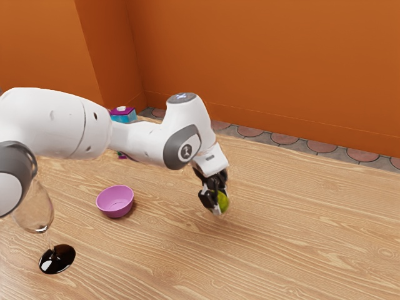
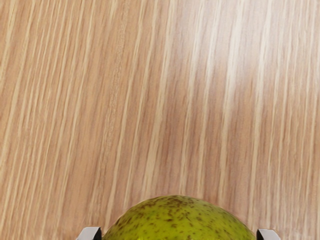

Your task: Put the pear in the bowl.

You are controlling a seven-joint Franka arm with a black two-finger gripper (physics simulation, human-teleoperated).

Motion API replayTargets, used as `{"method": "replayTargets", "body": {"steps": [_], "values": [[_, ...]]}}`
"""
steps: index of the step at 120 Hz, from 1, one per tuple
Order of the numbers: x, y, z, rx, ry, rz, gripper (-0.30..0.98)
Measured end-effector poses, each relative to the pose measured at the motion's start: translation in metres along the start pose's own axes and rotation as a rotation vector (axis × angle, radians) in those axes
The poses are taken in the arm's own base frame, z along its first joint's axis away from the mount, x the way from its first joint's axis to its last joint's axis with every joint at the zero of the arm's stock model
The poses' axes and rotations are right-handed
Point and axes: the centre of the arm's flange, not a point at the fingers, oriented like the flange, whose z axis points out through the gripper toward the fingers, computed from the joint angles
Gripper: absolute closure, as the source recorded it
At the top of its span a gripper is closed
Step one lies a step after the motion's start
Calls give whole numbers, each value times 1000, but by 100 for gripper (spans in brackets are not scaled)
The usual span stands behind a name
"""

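In the exterior view, 1 bowl (image 1: 115,201), pink and round, stands upright on the table (image 1: 300,231), its inside in sight. A clear glass (image 1: 35,209) with a dark foot stands upright to the exterior view's left of the bowl, on the side away from the gripper (image 1: 214,201), partly overlapped by the arm (image 1: 56,122). A teal and purple box (image 1: 123,117) is behind the arm, partly hidden. An orange wall (image 1: 262,62) rises beyond the table. The pear (image 1: 224,201) is in the gripper, well apart from the bowl, to the exterior view's right of it; whether it touches the table I cannot tell.

In the wrist view, the pear is yellow-green with brown speckles and a rounded outline, pinched between the 2 fingertips, with wood grain behind it.
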Motion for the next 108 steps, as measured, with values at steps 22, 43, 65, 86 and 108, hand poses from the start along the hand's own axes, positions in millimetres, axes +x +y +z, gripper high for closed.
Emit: {"method": "replayTargets", "body": {"steps": [22,43,65,86,108], "values": [[-77,17,-93,51,-10,-75,63],[-190,25,-137,20,-114,-191,65],[-294,22,-131,-51,-219,-329,65],[-208,4,-91,-104,-270,-158,58],[-234,-7,-60,-159,-315,-192,53]]}}
